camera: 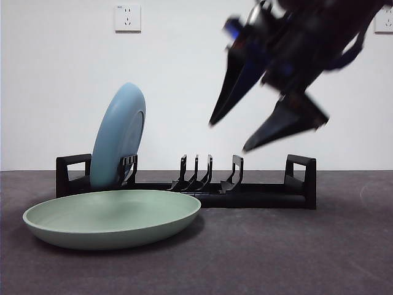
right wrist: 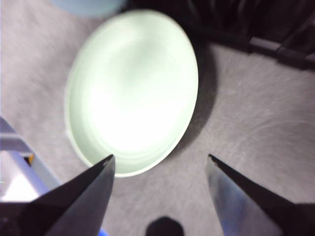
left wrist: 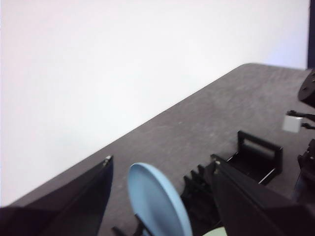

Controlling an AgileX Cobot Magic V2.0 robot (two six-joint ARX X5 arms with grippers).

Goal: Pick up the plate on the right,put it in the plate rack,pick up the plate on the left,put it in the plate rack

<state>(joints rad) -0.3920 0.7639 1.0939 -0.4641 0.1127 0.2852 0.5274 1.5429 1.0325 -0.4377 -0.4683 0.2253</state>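
Note:
A light blue plate point(camera: 120, 135) stands on edge in the left end of the black plate rack point(camera: 258, 196). A pale green plate point(camera: 113, 216) lies flat on the table in front of the rack's left half. My right gripper point(camera: 227, 137) hangs open and empty above the rack's right half, slanting down to the left. Its wrist view looks down on the green plate point(right wrist: 133, 88) beyond the gripper point(right wrist: 160, 157). My left gripper point(left wrist: 162, 160) is open and empty, high up over the blue plate point(left wrist: 157, 201) and the rack point(left wrist: 258, 152), out of the front view.
The dark grey table point(camera: 276, 252) ends at a white wall with two sockets point(camera: 128, 18) point(camera: 384, 21). Parts of the other arm point(left wrist: 307, 88) show in the left wrist view. A grey-white structure point(right wrist: 15, 172) shows beside the green plate in the right wrist view.

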